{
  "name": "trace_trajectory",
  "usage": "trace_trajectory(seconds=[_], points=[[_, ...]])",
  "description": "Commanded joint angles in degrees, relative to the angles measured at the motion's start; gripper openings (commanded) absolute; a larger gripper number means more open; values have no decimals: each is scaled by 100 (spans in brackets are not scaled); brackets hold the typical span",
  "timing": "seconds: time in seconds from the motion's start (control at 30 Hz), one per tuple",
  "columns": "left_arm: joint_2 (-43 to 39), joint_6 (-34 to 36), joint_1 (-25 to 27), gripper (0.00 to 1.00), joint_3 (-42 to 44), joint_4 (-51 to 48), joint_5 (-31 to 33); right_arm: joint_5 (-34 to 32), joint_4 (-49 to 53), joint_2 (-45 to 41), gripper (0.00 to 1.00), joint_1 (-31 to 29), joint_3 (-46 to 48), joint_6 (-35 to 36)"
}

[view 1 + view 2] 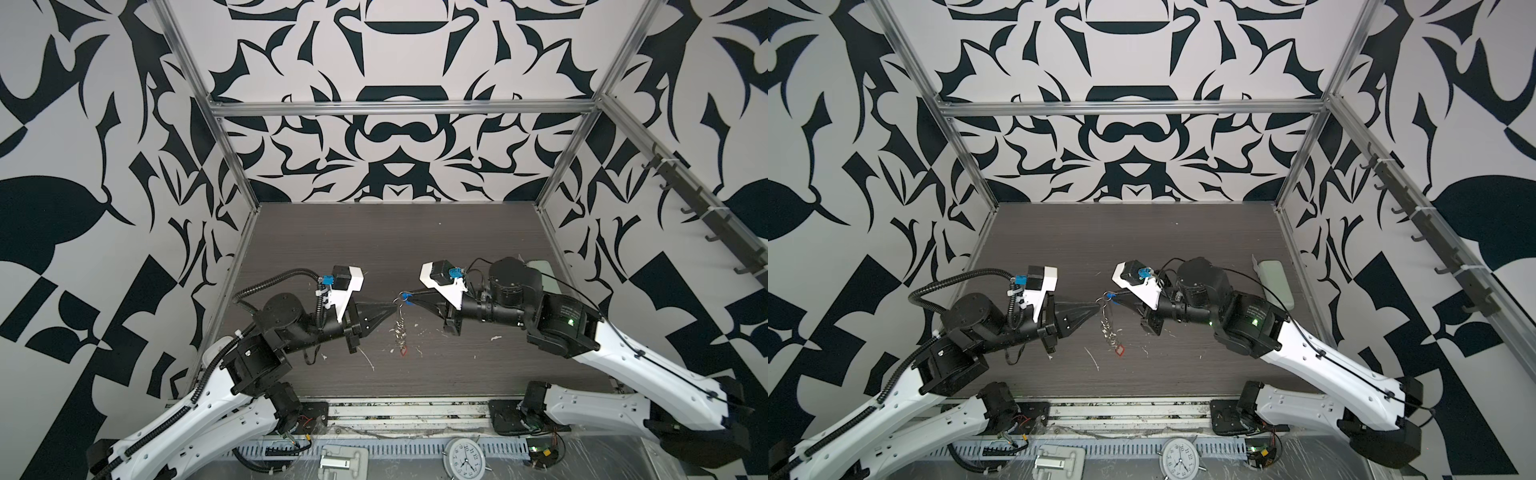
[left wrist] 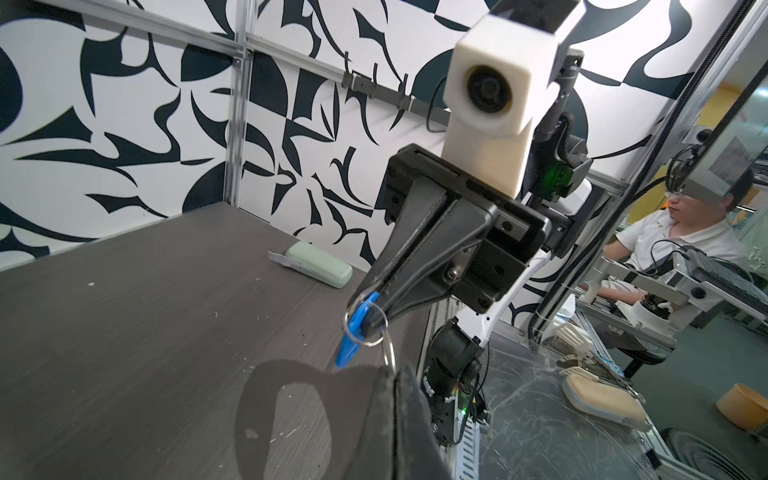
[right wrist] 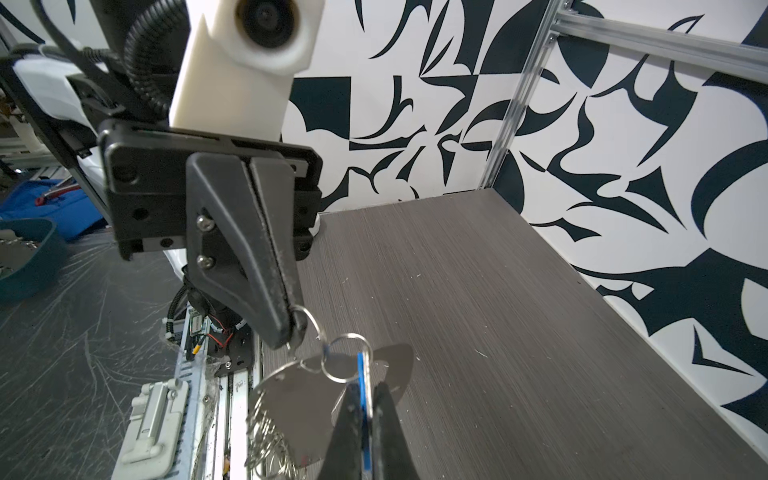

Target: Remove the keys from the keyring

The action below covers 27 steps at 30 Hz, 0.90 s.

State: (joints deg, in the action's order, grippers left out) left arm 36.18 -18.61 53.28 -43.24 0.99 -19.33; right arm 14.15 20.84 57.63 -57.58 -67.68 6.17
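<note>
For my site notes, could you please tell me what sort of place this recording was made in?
Most likely a robotics lab's teleoperation cell: an aluminium frame encloses a dark tabletop with black-and-white patterned wall panels, and just outside a person sits at what looks like a control rig.

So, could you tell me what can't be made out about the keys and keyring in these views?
- Red-tagged key: too small in both top views to tell whether it touches the table.
- Blue-tagged key: its metal part is hidden inside the right gripper, right wrist view.
- Keyring chain: lower end cut off by that view's bottom edge.
</note>
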Motion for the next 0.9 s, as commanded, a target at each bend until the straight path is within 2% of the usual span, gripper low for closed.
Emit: trace_trajectory(seconds=[0.0,0.6,0.67,0.77,0.87], points=[[-54,207,95,0,49,489,-246,-326,-722,-167,0,15,114,-400],[49,413,95,0,-268,240,44,-38,-827,-399,1,-3,753,-766],[64,436,94,0,-290,193,52,-42,-812,-435,8,-4,806,-800],[62,476,95,0,-307,121,85,-53,-810,-520,23,1,902,-811],[37,485,95,0,-315,79,121,-45,-813,-641,33,-7,950,-811]])
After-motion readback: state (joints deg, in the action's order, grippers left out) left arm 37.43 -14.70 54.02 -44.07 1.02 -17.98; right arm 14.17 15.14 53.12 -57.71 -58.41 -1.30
